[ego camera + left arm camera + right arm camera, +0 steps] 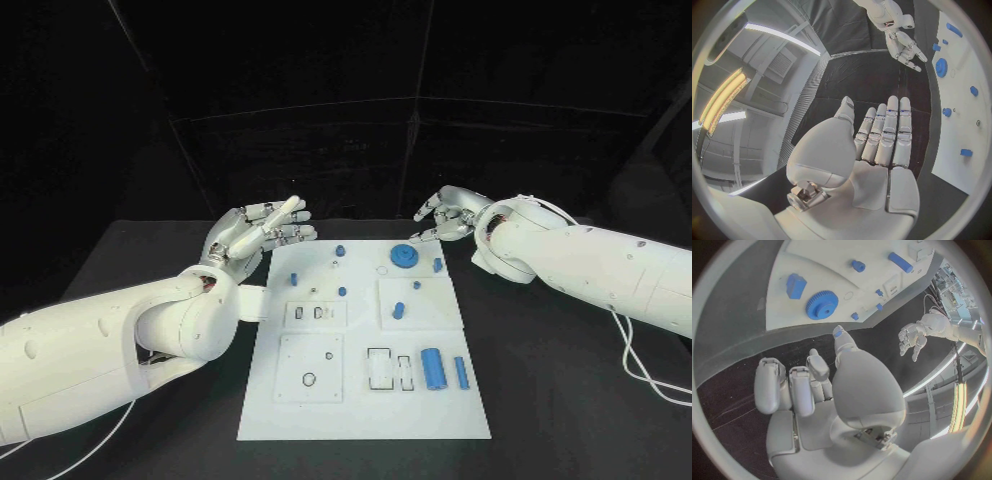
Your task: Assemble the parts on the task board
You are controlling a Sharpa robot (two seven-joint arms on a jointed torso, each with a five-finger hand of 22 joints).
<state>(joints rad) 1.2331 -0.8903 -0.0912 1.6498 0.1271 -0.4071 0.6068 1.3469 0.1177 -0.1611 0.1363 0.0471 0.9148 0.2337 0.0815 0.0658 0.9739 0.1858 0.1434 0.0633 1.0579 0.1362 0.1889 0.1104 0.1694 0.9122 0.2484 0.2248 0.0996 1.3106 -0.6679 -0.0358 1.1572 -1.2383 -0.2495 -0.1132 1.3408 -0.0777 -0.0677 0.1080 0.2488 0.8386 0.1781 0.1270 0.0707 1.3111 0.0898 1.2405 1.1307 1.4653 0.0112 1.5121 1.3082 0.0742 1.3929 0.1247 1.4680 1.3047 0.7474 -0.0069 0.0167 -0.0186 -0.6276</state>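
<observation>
- We see the left hand (264, 229) raised over the black table (577, 380), just beyond the far left corner of the white board (364, 425). Its fingers (891, 131) are stretched out straight and lie close side by side, the thumb stands apart, and the palm holds nothing.
- We see the right hand (450, 215) above the far right corner of the board. Its fingers (792, 390) are curled in toward the palm, with the thumb extended, and nothing sits between them.
- Neither hand touches the board or any part.
- Nearest the right hand, a blue gear (405, 256) lies flat at the far right of the board. A small blue block (437, 264) stands just right of it.
- Nearest the left hand, a small blue peg (340, 250) stands at the far edge of the board, with another blue peg (293, 277) further left and nearer.
- Toward the middle of the board, we note a small blue stud (343, 291), a second small blue piece (417, 285) right of it, and a short slanted blue bar (398, 311) on the right-hand raised panel.
- In the near right area, a blue cylinder (433, 368) lies lengthwise beside a rectangular slot, and a thin blue rod (462, 372) lies just right of it; the two are apart.
- A black ring (310, 379) lies on the near left panel.
- The board lies lengthwise in the middle of the table, between the two arms.
</observation>
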